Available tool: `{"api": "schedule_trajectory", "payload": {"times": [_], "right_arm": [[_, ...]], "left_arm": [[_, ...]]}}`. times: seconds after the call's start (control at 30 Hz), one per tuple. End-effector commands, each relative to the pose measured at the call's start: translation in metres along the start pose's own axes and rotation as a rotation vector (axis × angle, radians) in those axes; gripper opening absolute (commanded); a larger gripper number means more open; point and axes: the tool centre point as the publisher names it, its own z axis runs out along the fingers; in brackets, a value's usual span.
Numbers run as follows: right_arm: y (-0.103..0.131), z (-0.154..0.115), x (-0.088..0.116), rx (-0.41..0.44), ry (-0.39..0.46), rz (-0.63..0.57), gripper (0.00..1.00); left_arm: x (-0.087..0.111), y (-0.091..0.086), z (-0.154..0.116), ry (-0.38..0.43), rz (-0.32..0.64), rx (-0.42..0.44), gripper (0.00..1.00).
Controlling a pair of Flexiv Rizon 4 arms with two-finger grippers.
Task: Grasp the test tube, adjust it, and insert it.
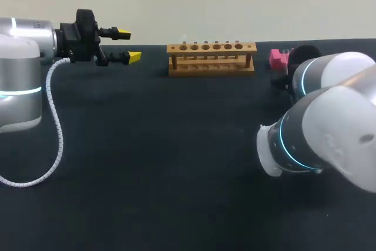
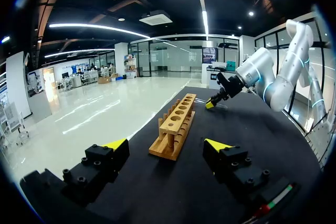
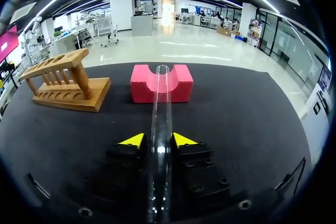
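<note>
A clear glass test tube lies lengthwise between the fingers of my right gripper, its far end resting in the groove of a pink foam block. Both yellow tips press against the tube's sides, so the gripper is shut on it. In the head view my right arm hides that gripper and the tube; most of the pink block shows. The wooden tube rack stands at the table's back middle, its holes empty. My left gripper hangs open above the back left, pointing at the rack.
The black table stretches in front of the rack. A white coiled cable hangs from my left arm over the left side. In the left wrist view my right gripper is low over the table beyond the rack.
</note>
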Motion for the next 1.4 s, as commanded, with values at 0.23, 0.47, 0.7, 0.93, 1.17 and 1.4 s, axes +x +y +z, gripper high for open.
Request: {"api": "schedule_trajectory", "payload": {"times": [0.23, 0.47, 0.7, 0.93, 1.17, 1.4], "right_arm": [[-0.004, -0.001, 0.000, -0.004, 0.003, 0.006, 0.00], [-0.004, -0.004, -0.003, 0.003, 0.002, 0.018, 0.00], [0.000, -0.016, -0.010, 0.001, -0.018, 0.030, 0.00], [0.002, -0.036, -0.018, 0.019, -0.033, 0.035, 0.00], [0.007, -0.058, -0.031, 0.044, -0.034, 0.029, 0.00], [0.023, -0.077, -0.045, 0.060, -0.027, 0.010, 0.00]], "left_arm": [[0.000, 0.002, 0.001, 0.003, -0.001, 0.004, 1.00], [0.000, 0.002, 0.001, 0.003, -0.001, 0.004, 1.00], [0.000, 0.002, 0.001, 0.003, -0.001, 0.004, 1.00], [0.000, 0.002, 0.001, 0.003, -0.001, 0.004, 1.00], [0.000, 0.002, 0.001, 0.003, -0.001, 0.004, 1.00], [0.000, 0.002, 0.001, 0.003, -0.001, 0.004, 1.00]]}}
